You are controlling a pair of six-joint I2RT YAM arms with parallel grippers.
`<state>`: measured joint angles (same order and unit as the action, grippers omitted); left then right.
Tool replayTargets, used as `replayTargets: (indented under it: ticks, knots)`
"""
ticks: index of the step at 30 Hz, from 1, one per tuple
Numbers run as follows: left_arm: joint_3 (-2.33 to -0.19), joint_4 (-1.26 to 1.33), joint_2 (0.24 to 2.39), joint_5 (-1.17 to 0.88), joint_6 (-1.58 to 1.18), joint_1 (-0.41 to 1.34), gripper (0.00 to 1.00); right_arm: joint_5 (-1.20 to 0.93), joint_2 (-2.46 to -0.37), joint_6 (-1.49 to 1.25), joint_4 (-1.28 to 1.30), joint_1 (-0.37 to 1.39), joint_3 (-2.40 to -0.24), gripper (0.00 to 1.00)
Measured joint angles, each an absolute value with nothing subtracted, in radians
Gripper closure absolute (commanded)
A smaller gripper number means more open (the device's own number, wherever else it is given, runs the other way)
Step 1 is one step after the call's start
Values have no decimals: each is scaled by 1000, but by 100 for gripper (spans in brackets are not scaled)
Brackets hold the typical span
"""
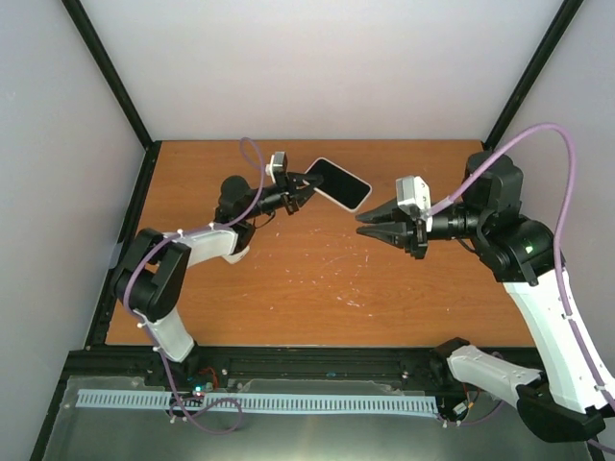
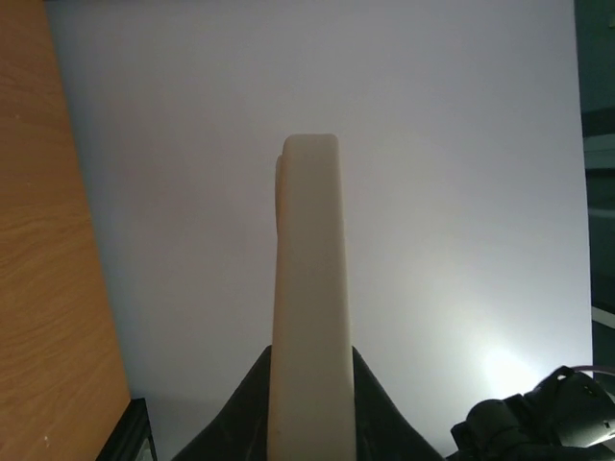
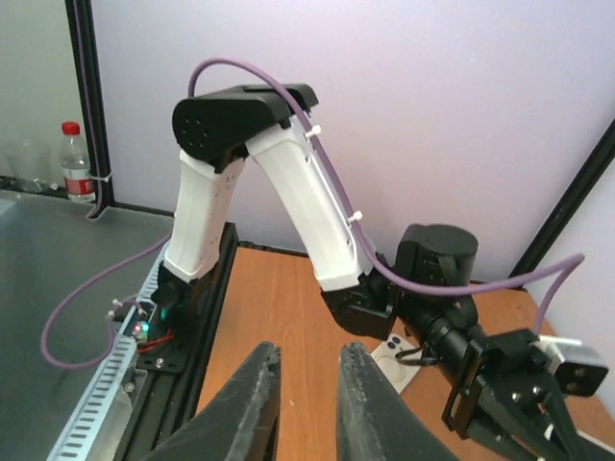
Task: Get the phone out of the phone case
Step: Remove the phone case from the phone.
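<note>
My left gripper (image 1: 302, 190) is shut on the phone (image 1: 338, 182), which has a black screen inside a white case. It holds the phone in the air over the back middle of the table. In the left wrist view the case's cream edge (image 2: 309, 288) stands straight up between my two dark fingers (image 2: 240, 418). My right gripper (image 1: 370, 219) is open and empty, a little to the right of and below the phone, pointing left toward it. Its fingers (image 3: 259, 403) stand apart over bare table. The phone is out of the right wrist view.
A flat white piece with camera lens holes (image 3: 399, 353) lies on the wooden table (image 1: 317, 288) under the left forearm (image 3: 437, 288). Black frame posts (image 1: 106, 67) and pale walls surround the table. A metal rail (image 1: 250, 401) runs along the near edge.
</note>
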<state>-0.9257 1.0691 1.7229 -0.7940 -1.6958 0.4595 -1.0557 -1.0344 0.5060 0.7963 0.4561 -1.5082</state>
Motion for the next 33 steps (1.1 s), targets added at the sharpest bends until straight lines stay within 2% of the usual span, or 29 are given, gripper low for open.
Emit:
replayTargets:
  ticks: [2, 5, 9, 12, 18, 25, 33]
  knots:
    - [-920, 1071, 1711, -787, -1688, 450, 100, -1058, -1019, 472, 780, 456, -1479, 71]
    - [-913, 1078, 1670, -773, -1666, 438, 100, -1026, -1010, 378, 743, 449, -1416, 67]
    - [-912, 1068, 1582, -745, -1575, 415, 100, -995, -1006, 249, 713, 366, -1301, 42]
    - [-923, 999, 1493, -715, -1435, 412, 100, -1043, -1040, 183, 714, 268, -1235, 37]
    - [-946, 923, 1371, -685, -1217, 429, 100, -1174, -1093, 82, 645, 220, -1171, 35]
    - [-945, 921, 1394, -690, -1190, 441, 100, -1208, -1129, -37, 442, 254, -1208, 36]
    - [-940, 921, 1399, -686, -1192, 442, 100, -1168, -1220, -70, 388, 294, -1246, 39]
